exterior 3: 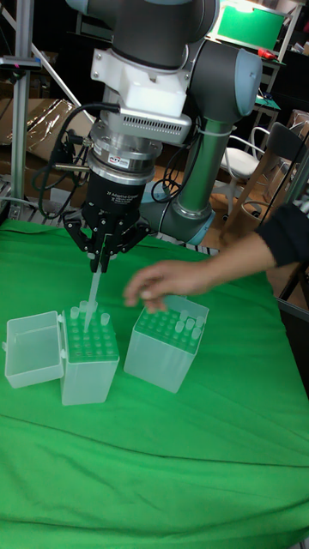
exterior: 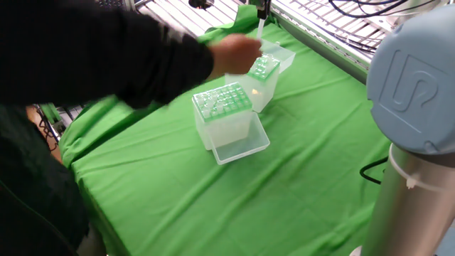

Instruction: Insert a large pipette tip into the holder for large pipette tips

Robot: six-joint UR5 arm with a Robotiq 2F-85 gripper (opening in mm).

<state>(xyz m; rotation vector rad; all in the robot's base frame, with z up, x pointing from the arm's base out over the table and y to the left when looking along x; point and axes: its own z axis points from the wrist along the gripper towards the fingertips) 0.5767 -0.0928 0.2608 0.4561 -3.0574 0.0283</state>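
Note:
My gripper [exterior 3: 100,262] hangs above the left box in the tall fixed view, shut on the large pipette tip [exterior 3: 93,292], which points straight down. That box is the holder for large pipette tips [exterior 3: 90,371], with a bright green hole plate. The tip's lower end is at the plate's middle, slightly to the left; I cannot tell whether it is in a hole. In the fixed view, gripper [exterior: 261,9] and pipette tip [exterior: 260,28] are at the top edge, over the far-side holder [exterior: 265,91]. A person's hand [exterior: 236,53] partly hides the holder's top.
A second tip box [exterior 3: 163,360] with a paler top with a few clear tips [exterior: 222,99] stands beside the holder, its lid [exterior: 242,148] folded down. The holder's lid [exterior 3: 33,347] lies open to the left. The person's hand [exterior 3: 163,283] hovers over the second box. The robot shoulder [exterior: 416,78] fills the right.

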